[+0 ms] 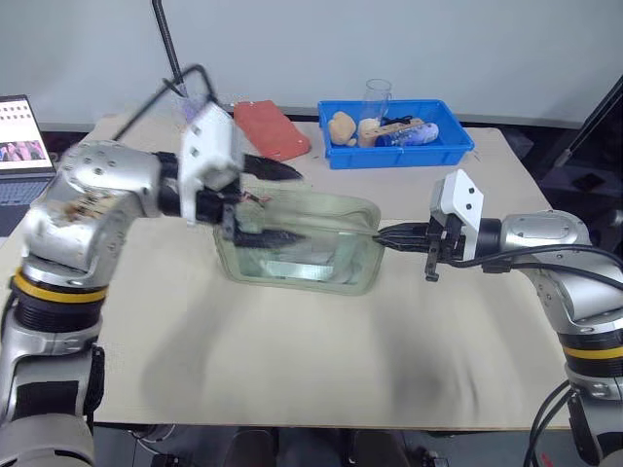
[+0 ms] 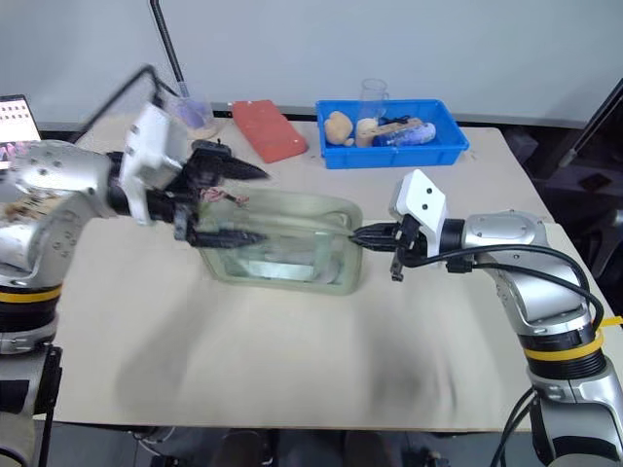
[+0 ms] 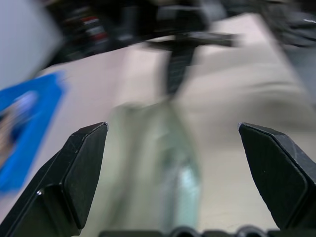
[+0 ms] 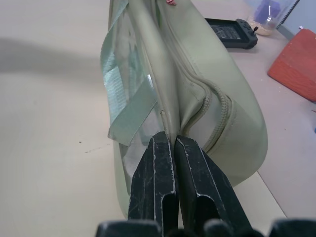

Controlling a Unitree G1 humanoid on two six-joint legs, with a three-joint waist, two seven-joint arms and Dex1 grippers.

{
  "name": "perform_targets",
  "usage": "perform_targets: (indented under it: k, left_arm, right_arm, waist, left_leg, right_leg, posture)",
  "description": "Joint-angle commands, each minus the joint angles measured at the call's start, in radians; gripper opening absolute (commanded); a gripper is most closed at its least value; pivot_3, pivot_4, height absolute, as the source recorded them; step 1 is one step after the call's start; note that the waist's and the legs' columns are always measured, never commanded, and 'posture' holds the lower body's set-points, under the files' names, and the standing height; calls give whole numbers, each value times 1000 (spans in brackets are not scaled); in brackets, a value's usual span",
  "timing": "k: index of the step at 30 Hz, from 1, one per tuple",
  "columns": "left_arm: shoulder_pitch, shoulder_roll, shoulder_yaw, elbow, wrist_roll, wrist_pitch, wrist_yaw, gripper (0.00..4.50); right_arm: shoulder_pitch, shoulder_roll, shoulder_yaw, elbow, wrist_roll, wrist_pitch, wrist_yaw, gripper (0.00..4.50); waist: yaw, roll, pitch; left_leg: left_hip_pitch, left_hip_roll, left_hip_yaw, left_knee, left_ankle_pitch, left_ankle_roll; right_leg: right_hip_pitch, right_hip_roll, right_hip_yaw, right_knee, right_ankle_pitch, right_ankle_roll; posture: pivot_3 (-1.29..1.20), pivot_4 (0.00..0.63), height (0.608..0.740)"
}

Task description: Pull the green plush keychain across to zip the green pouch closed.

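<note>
Clamping the green pouch (image 4: 197, 94) end fabric, the right gripper (image 4: 174, 148) should brace firmly while the spread, empty left gripper (image 2: 229, 204) finds the keychain.

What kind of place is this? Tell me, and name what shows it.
Probably a robot test lab: a plain table against a bare wall, a running laptop at its edge, and staged props like the green pouch and a blue tray.

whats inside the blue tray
The blue tray holds a tan rounded lump, a clear glass, a blue-and-white packet and a cream item beside a wooden-looking piece. Whatever lies under them, and behind the near wall, is hidden.
</note>
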Motion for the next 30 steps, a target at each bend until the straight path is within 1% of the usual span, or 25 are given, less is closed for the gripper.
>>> perform_targets:
  k: [1,3,5,7,10,13,15,16,21,23,24,30]
  left_arm:
    - [72,69,137,53,-3,37,61,4500]
    - [130,95,173,52,-3,37,73,4500]
    - [232,115,214,13,-12,50,80,4500]
    - [309,116,231,-23,-12,48,98,4500]
    - [368,98,222,-36,17,7,140,4500]
    - [371,77,215,-12,32,-28,168,4500]
    - [363,68,213,6,33,-42,175,3973]
    - [358,68,211,16,34,-47,172,3619]
    - [344,91,202,59,33,-54,136,1233]
    - [340,96,198,75,39,-64,124,195]
    - [326,94,202,85,30,-59,122,91]
    - [219,102,201,101,-19,5,100,91]
  right_arm:
    - [-19,-1,-10,-12,-5,-20,7,17]
    - [-21,-2,-11,-14,-5,-20,12,17]
    - [-25,-2,-8,-8,-9,-22,16,17]
    - [-28,0,-7,-1,-13,-24,18,17]
    - [-32,2,-5,10,-17,-28,20,17]
    - [-32,-1,-6,12,-20,-28,25,17]
    - [-32,-2,-8,12,-20,-27,27,0]
    - [-31,-4,-8,11,-21,-28,29,0]
    - [-23,-8,-15,1,-24,-25,26,0]
    - [-19,-9,-18,-4,-23,-23,25,0]
    - [-18,-10,-19,-7,-23,-22,24,0]
    - [-9,-19,-24,-15,-26,-20,19,0]
  waist:
    - [-4,0,0]
    - [-2,0,0]
    - [1,0,0]
    - [2,0,0]
    - [11,0,0]
    - [13,0,0]
    - [12,0,0]
    - [10,0,0]
    - [6,0,0]
    - [6,0,0]
    - [6,0,0]
    - [6,0,0]
  left_leg:
    - [0,0,0,0,0,0]
    - [0,0,0,0,0,0]
    - [0,0,0,-1,0,0]
    - [0,0,1,-1,0,0]
    - [0,0,1,0,0,0]
    - [0,0,1,0,0,-1]
    - [0,0,1,0,0,-1]
    - [0,0,1,0,0,-1]
    - [0,1,1,0,0,-1]
    - [0,0,1,0,0,-1]
    - [0,1,1,0,0,-1]
    - [0,0,1,0,0,-1]
  right_leg:
    - [0,0,0,0,0,0]
    - [0,0,0,0,0,-1]
    - [0,0,0,0,1,-2]
    - [0,-1,0,0,1,-2]
    - [0,-1,-1,-1,0,-5]
    - [0,-2,-1,-1,-1,-8]
    - [0,-2,-1,-1,-1,-8]
    - [0,-2,-1,-1,0,-7]
    - [0,-1,-1,-1,2,-4]
    - [0,-1,-1,-1,2,-4]
    - [0,-1,-1,-1,2,-4]
    - [0,-1,-1,-1,2,-4]
  posture:
    - [0,150,740]
    - [0,150,740]
    - [0,150,740]
    - [0,150,740]
    - [0,150,740]
    - [0,150,740]
    - [0,150,740]
    - [0,150,740]
    - [0,150,740]
    - [0,150,740]
    - [0,150,740]
    - [0,150,740]
